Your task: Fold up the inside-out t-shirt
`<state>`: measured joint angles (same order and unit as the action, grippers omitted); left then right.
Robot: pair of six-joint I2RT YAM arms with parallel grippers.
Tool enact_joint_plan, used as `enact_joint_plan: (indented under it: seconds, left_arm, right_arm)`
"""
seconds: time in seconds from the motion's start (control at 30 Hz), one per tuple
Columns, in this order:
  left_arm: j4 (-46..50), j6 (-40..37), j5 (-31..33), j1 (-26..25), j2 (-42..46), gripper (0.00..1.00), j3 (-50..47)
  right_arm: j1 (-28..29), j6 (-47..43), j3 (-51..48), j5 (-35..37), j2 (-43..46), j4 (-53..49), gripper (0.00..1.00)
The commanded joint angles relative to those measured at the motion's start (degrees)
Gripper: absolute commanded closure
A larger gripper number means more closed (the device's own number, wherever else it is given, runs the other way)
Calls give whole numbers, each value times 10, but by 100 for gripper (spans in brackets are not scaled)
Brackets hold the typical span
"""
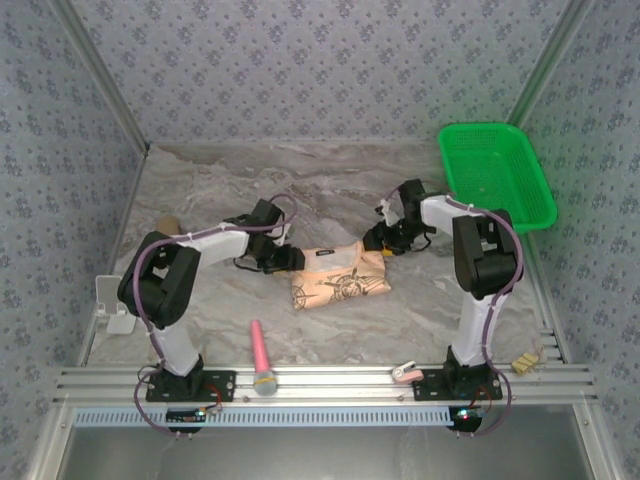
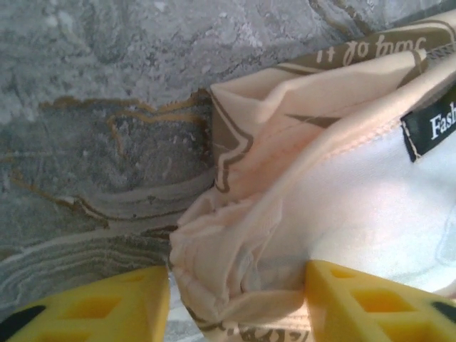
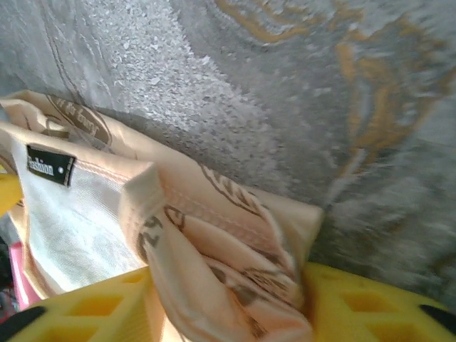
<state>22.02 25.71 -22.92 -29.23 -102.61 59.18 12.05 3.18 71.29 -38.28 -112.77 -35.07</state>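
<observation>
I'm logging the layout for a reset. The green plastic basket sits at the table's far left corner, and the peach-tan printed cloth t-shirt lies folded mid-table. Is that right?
Not quite: the top external view shows the green plastic basket at the far right corner, not the left. The peach-tan printed cloth t-shirt does lie folded mid-table.

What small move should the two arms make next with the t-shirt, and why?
Probably close both grippers on the cloth before lifting. The left gripper sits at one end of the bunched t-shirt and the right gripper at the other, with cloth filling the gap between each pair of fingers. They do not pinch it yet.
</observation>
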Motion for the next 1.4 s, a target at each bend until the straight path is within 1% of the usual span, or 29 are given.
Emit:
enact_joint_plan:
  seconds: [0.0, 0.03, 0.13, 0.23, 0.33, 0.4, 0.47, 0.6, 0.7, 0.8, 0.87, 1.07, 1.13, 1.2, 1.27, 1.37]
  left_arm:
    - [-46, 6, -51, -23, -52, 61, 26]
    - [-41, 4, -53, -23, -58, 70, 28]
    - [-48, -4, -61, -23, -62, 83, 29]
    - [-52, -14, -79, -17, -51, 100, 33]
    - [-47, -28, -100, 5, -25, 100, 32]
    - [-32, -40, -109, 29, -4, 100, 33]
    - [-2, -68, -109, 58, 13, 100, 41]
    - [84, -129, -115, 113, 12, 100, 85]
    - [150, -172, -89, 154, 12, 100, 126]
    - [165, -186, -83, 206, 25, 100, 138]
    - [172, -201, -81, 239, 28, 100, 152]
    - [240, -243, -53, 306, -6, 100, 239]
    - [256, -247, -34, 325, -20, 100, 267]
    - [263, -259, -12, 339, -33, 100, 293]
    - [266, -269, 15, 349, -49, 100, 322]
    - [272, -284, 25, 360, -79, 100, 363]
  right_arm:
    - [11, -6, 0, -44, -20, 2, 60]
    - [12, -5, -1, -49, -20, 3, 65]
    - [11, -1, -4, -68, -18, 17, 78]
    - [9, 2, -5, -85, -7, 26, 87]
    - [5, 16, -7, -113, 8, 42, 92]
    - [5, 29, -6, -128, 16, 57, 95]
    - [11, 50, -1, -132, 19, 86, 97]
    - [54, 80, 57, -105, -17, 115, 100]
    - [92, 124, 103, -95, -49, 156, 100]
    - [123, 187, 146, -75, -82, 210, 100]
    - [146, 214, 191, -77, -110, 233, 100]
    - [200, 322, 335, -46, -207, 305, 100]
    - [215, 324, 396, -37, -248, 297, 100]
    - [227, 342, 461, -22, -290, 284, 100]
    - [233, 364, 517, -9, -331, 295, 100]
    - [237, 405, 583, 9, -388, 318, 100]
